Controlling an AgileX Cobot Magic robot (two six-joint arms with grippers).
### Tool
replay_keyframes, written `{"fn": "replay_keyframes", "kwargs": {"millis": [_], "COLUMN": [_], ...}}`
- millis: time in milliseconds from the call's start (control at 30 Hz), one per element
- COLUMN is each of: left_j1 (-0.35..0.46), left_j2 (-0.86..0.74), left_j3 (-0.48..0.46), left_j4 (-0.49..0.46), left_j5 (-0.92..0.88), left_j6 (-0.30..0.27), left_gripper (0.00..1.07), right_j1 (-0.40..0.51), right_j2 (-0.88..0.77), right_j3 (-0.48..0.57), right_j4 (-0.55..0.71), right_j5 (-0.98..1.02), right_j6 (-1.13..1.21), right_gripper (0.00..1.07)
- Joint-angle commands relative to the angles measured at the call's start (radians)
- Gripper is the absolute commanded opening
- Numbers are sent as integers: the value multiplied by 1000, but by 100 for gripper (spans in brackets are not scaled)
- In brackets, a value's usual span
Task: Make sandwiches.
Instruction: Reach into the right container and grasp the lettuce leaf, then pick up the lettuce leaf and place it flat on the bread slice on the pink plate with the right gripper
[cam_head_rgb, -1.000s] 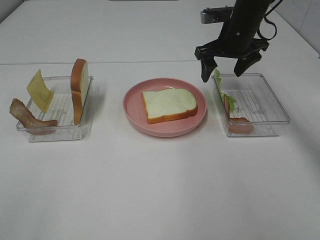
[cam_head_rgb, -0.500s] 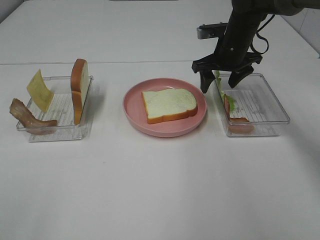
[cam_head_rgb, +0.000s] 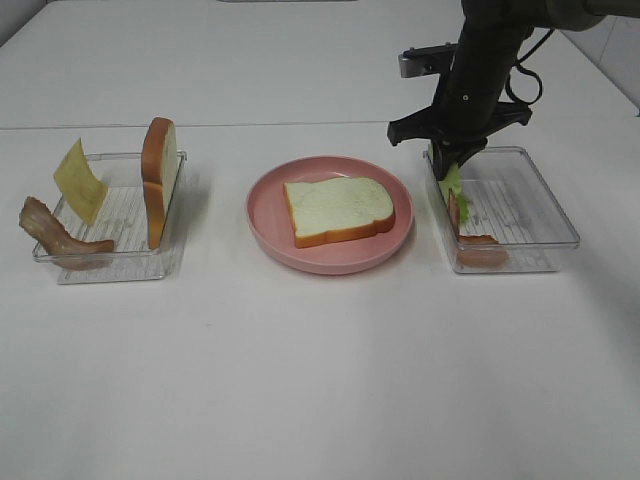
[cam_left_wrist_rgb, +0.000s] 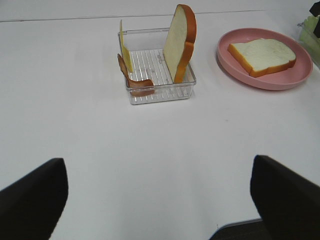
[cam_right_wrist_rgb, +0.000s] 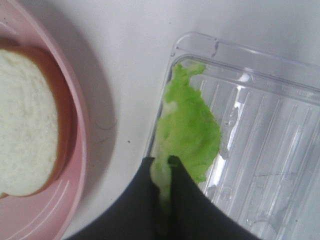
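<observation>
Our right tool (cam_head_rgb: 447, 162) has dipped a little and snapped shut since a moment ago. Back then its jaws stood wide apart over the lettuce leaf (cam_right_wrist_rgb: 191, 127). Now they pinch the top edge of the leaf tight between them.

The leaf is down in the right tray (cam_head_rgb: 545, 205). It stands up against the wall on the tray's 9 o'clock side, near the 10 o'clock corner. A bacon strip (cam_head_rgb: 482, 247) lies in the same tray, at its 7 o'clock corner.

In the middle of the worktop (cam_head_rgb: 320, 380) sits the pink plate (cam_head_rgb: 300, 258). One flat bread slice (cam_head_rgb: 338, 208) lies on it. The right tray is at the plate's 3 o'clock, just beside it but not touching.

The left tray (cam_head_rgb: 120, 268) is at the plate's 9 o'clock. In it the second bread slice (cam_head_rgb: 158, 180) stands on its edge by the 3 o'clock wall. The cheese square (cam_head_rgb: 80, 180) leans up near the 10 o'clock corner. The other bacon strip (cam_head_rgb: 55, 238) hangs over the wall at about 8 o'clock.

Our left tool (cam_left_wrist_rgb: 156, 167) is wide open and holds nothing. It hangs over bare worktop, well apart from the left tray.
</observation>
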Motion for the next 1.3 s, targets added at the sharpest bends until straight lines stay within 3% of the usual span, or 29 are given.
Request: {"fn": "replay_keyframes", "kwargs": {"millis": [33, 233, 533, 1033, 1300], "left_j1": [1, 1, 1, 1, 1], "left_j2": [-13, -13, -13, -13, -13], "left_j3": [3, 3, 3, 3, 3], "left_j4": [2, 2, 2, 2, 2], "left_j5": [-6, -6, -6, -6, -6], "left_j6": [-4, -4, -4, -4, -4], "left_gripper": [91, 91, 91, 91, 91], "right_j1": [-2, -2, -2, -1, 2], "right_j2": [1, -19, -80, -243, -276], "right_j3": [3, 0, -99, -100, -100], "right_j4": [-16, -11, -12, 0, 101], "right_j5": [-2, 3, 135, 225, 273], "right_j6": [-3, -13, -34, -42, -39], "right_gripper": [0, 0, 0, 0, 0]}}
